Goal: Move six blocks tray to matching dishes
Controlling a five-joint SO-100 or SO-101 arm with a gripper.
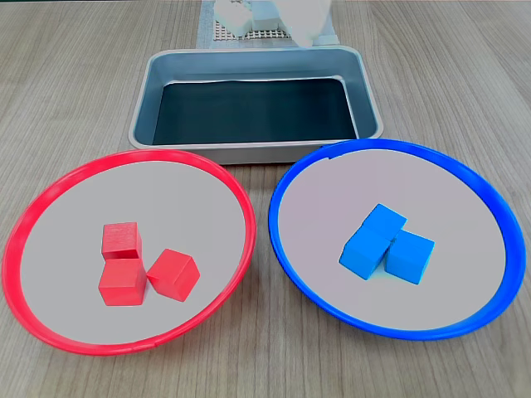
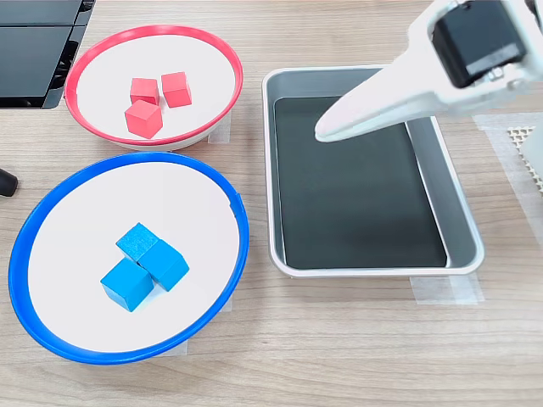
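Three red blocks (image 1: 121,240) (image 2: 144,90) lie close together in the red-rimmed dish (image 1: 33,207) (image 2: 153,30). Three blue blocks (image 1: 384,224) (image 2: 137,242) sit bunched in the blue-rimmed dish (image 1: 489,195) (image 2: 25,246). The silver tray (image 1: 249,153) (image 2: 268,170) holds nothing on its dark bottom. My white gripper (image 2: 327,131) (image 1: 303,29) hangs above the tray's far end, its fingers together and holding nothing.
A white mesh mat (image 1: 249,33) (image 2: 526,136) lies behind the tray by the arm's base. In a fixed view, a black device (image 2: 34,51) stands beside the red-rimmed dish and a small dark object (image 2: 7,182) sits at the left edge. Tape (image 2: 441,290) fixes the tray to the wooden table.
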